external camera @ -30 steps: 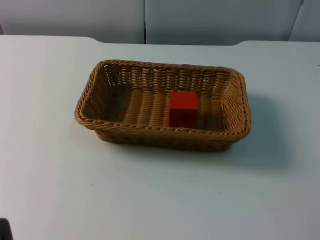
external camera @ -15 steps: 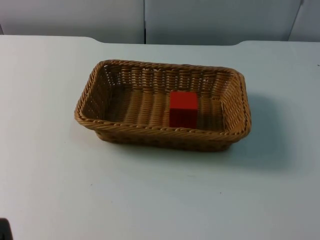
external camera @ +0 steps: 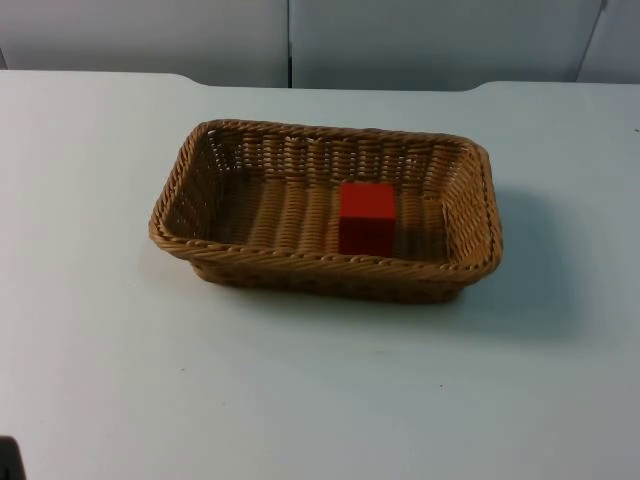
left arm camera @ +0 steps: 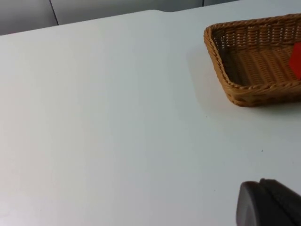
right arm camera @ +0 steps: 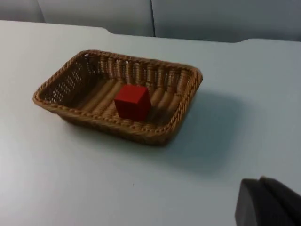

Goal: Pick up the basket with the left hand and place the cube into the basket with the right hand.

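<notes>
A brown wicker basket (external camera: 320,258) stands on the white table, a little behind its middle. A red cube (external camera: 366,215) rests inside it, right of the basket's centre. The left wrist view has the basket (left arm camera: 214,52) well ahead of my left gripper (left arm camera: 268,205), with an edge of the cube (left arm camera: 296,59) inside it; bare table lies between them. From the right wrist, the basket (right arm camera: 108,123) with the cube (right arm camera: 132,100) is some way off from my right gripper (right arm camera: 265,202). Neither gripper touches anything.
The grey partition wall (external camera: 400,40) closes off the table's far edge. A small black object (external camera: 8,460) sits at the near left corner of the top view. Bare white table (external camera: 300,380) surrounds the basket on all sides.
</notes>
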`<action>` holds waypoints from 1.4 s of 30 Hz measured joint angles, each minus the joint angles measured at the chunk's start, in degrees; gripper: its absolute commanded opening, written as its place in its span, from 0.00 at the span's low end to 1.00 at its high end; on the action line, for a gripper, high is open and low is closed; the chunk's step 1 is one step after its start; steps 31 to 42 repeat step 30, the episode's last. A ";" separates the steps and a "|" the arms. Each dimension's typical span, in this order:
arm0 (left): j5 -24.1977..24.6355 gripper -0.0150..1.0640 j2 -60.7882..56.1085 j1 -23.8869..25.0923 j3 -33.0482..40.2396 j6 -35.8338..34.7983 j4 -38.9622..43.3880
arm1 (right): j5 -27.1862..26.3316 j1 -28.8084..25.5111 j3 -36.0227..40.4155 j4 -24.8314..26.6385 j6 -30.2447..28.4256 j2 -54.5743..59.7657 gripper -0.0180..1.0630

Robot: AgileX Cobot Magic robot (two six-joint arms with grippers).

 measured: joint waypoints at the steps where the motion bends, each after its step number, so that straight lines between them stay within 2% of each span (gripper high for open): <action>1: -0.14 0.01 0.00 0.00 0.00 0.00 0.00 | 1.27 0.00 -0.10 0.00 -0.30 0.00 0.02; 2: -0.14 0.01 0.00 0.00 0.00 0.00 0.00 | 1.27 0.00 -0.10 0.00 -0.30 0.00 0.02; 5: -0.26 0.01 0.00 0.00 0.00 0.00 0.00 | 6.07 0.00 0.20 -1.88 -1.73 0.00 0.02; 7: -0.35 0.01 0.00 0.00 0.00 0.00 0.00 | 6.45 0.00 0.20 -2.14 -1.73 0.00 0.02; 20: -0.35 0.01 0.00 0.00 0.00 0.00 0.00 | 6.80 -0.15 0.20 -2.89 -1.98 0.00 0.02; 30: -0.47 0.01 0.00 0.00 0.00 0.00 0.00 | 6.80 -7.59 0.20 -2.39 -1.98 -3.62 0.02; 42: -0.47 0.01 0.00 0.00 0.00 0.00 0.00 | 6.80 -7.59 0.20 -2.39 -1.98 -3.62 0.02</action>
